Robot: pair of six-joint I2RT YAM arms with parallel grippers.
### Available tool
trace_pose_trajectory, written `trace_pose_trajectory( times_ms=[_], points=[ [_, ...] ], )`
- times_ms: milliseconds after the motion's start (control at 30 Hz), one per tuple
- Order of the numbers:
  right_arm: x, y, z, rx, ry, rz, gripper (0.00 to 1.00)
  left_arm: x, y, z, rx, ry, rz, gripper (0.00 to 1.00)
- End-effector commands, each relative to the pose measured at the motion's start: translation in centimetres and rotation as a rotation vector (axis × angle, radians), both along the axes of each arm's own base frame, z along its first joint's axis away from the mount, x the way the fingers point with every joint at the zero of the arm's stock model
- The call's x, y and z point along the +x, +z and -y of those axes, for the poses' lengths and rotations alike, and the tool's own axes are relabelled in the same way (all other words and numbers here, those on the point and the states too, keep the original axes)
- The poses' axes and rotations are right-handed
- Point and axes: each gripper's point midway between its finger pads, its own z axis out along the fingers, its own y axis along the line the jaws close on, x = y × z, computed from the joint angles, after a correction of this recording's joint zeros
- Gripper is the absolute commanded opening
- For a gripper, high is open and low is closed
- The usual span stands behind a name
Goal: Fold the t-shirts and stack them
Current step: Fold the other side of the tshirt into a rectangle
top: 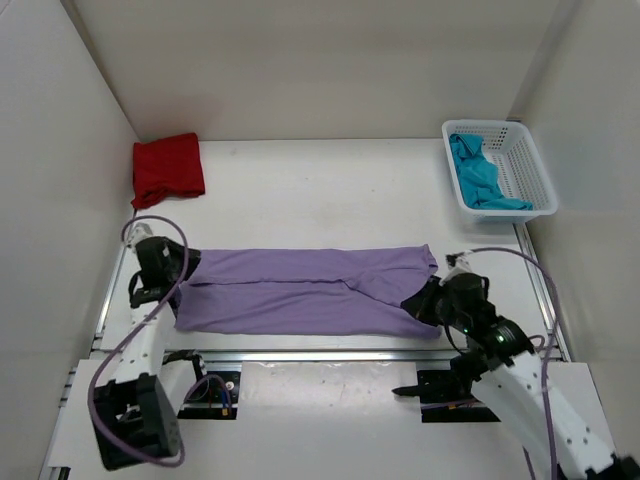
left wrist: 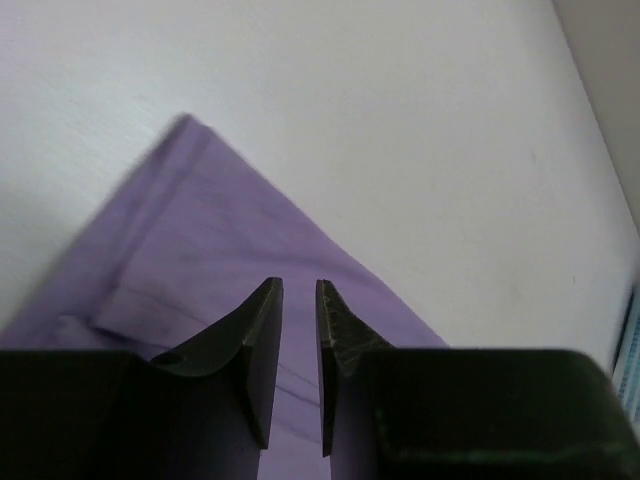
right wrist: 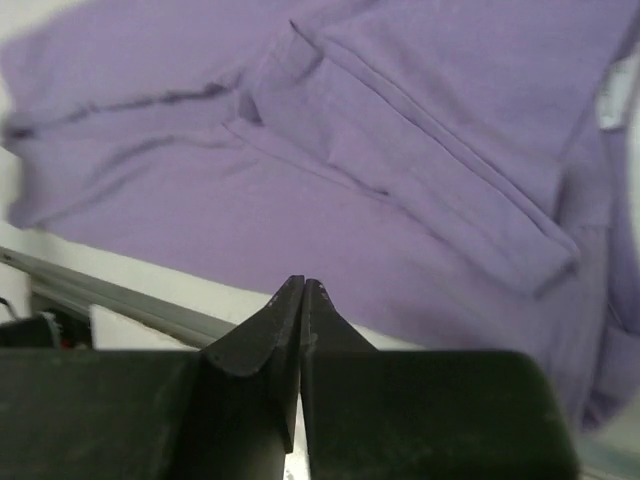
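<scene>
Your left jaws stand slightly parted, your right jaws closed, seemingly empty; the lavender t-shirt (top: 300, 290) lies lengthwise left-to-right on the counter (top: 330, 190), one end at each, equally near.

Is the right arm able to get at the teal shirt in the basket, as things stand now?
Probably yes: only bare table lies between the right claw and the basket, and the teal shirt lies uncovered in it. The stretch looks long.

- Left arm (top: 150, 345) showed white link shells, black joints and a looped purple cable (top: 150, 218).
- Right arm (top: 535, 398) was of matching white-and-black build.
- Left gripper (left wrist: 298, 288) fingers (left wrist: 255, 345) were matte black, tapered.
</scene>
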Motion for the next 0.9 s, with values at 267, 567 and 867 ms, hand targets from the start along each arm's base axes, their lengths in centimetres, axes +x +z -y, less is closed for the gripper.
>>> trace_pose_trajectory(
  times_ms=[267,567,867],
  points=[
    [11.5,-1.0,-4.9,-0.193,0.238,0.126,0.27,1.3,-2.6,8.0,-0.037,-0.238,0.036,0.28],
    [13.7,-3.1,-7.8,-0.194,0.354,0.132,0.45,-0.3,-6.0,6.1,-0.148,-0.138,0.013,0.25],
    [13.4,-5.8,-7.0,-0.271,0.339,0.084,0.2,-1.0,-4.8,7.0,-0.065,-0.197,0.059,0.26]
  ],
)
